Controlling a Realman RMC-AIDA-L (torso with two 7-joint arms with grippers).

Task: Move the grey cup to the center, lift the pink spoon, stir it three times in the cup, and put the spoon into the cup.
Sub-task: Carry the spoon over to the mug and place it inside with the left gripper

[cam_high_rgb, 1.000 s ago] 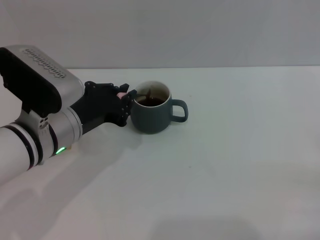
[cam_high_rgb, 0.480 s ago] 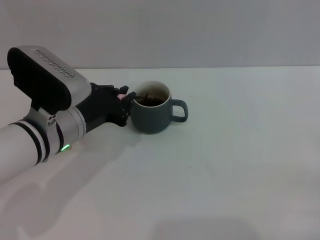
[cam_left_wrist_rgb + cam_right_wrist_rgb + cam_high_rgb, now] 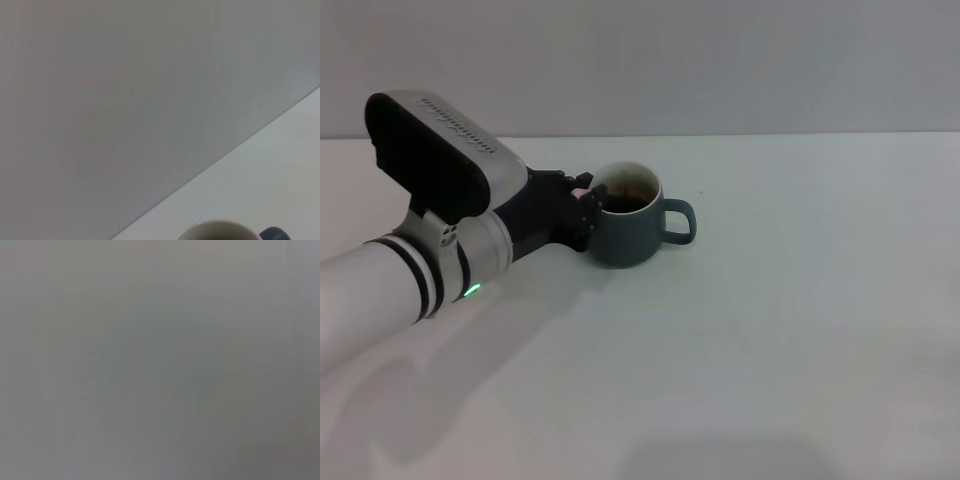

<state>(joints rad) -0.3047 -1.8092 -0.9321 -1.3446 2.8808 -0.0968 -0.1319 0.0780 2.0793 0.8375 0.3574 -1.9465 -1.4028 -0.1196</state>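
Observation:
The grey cup (image 3: 625, 235) stands on the white table, handle (image 3: 682, 221) pointing right, with dark liquid (image 3: 626, 201) inside. My left gripper (image 3: 584, 201) is at the cup's left rim, shut on the pink spoon (image 3: 580, 190). Only the pink end of the handle shows between the fingers, and the thin neck slants over the rim into the liquid. In the left wrist view only the cup's pale rim (image 3: 220, 231) and a bit of its handle (image 3: 272, 234) show. My right gripper is out of view; the right wrist view shows plain grey.
The white table (image 3: 790, 320) stretches to the right of and in front of the cup. A grey wall (image 3: 720, 60) stands behind the table's far edge. My left forearm (image 3: 430, 260) lies across the left of the table.
My left arm has swung right and come down a little, bringing the gripper and spoon closer against the cup's left rim. The cup has not moved.

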